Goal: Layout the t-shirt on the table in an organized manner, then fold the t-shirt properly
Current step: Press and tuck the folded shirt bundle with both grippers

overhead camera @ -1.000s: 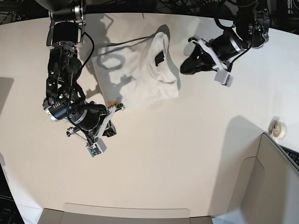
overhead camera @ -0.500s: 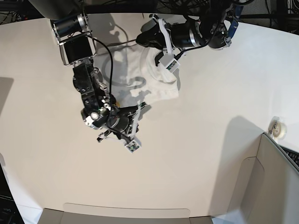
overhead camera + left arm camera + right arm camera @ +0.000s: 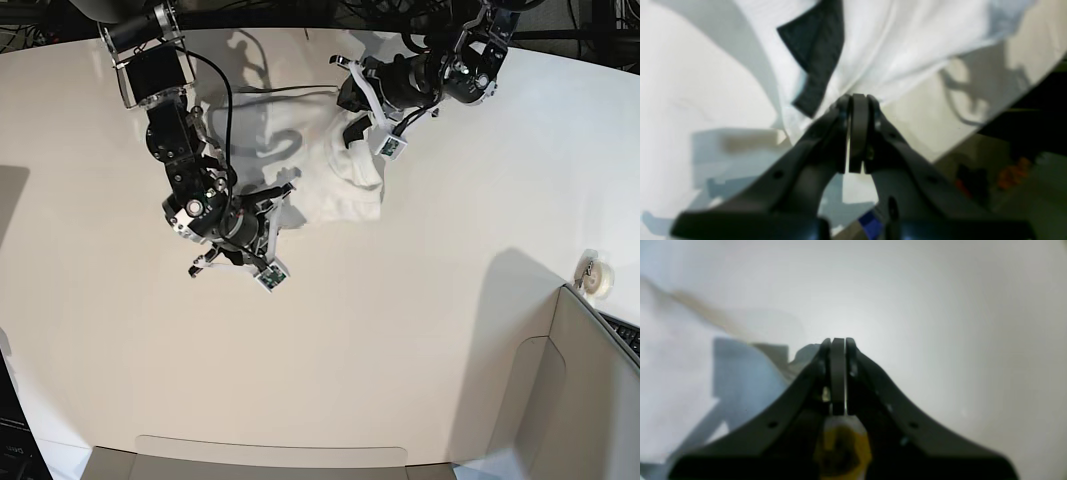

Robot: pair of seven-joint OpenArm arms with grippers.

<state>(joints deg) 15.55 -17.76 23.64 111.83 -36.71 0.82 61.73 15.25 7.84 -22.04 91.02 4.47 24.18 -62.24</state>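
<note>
T-shirt (image 3: 907, 43) bunched against closed left claw (image 3: 858, 100) tip

You've got hard light from above, w/ sharp dark shadows thrown across the white surface. Far edge: dark clutter of cables (image 3: 300, 10) behind it. Bottom right corner: a grey-white box panel (image 3: 590, 400), w/ a small white roll-like item (image 3: 597, 275) just beside its top edge. Near edge, a pale strip (image 3: 270, 452) runs along the curve.

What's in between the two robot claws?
Between the left gripper and the right gripper, the base view shows only the crumpled white t-shirt, lying on the table.
</note>
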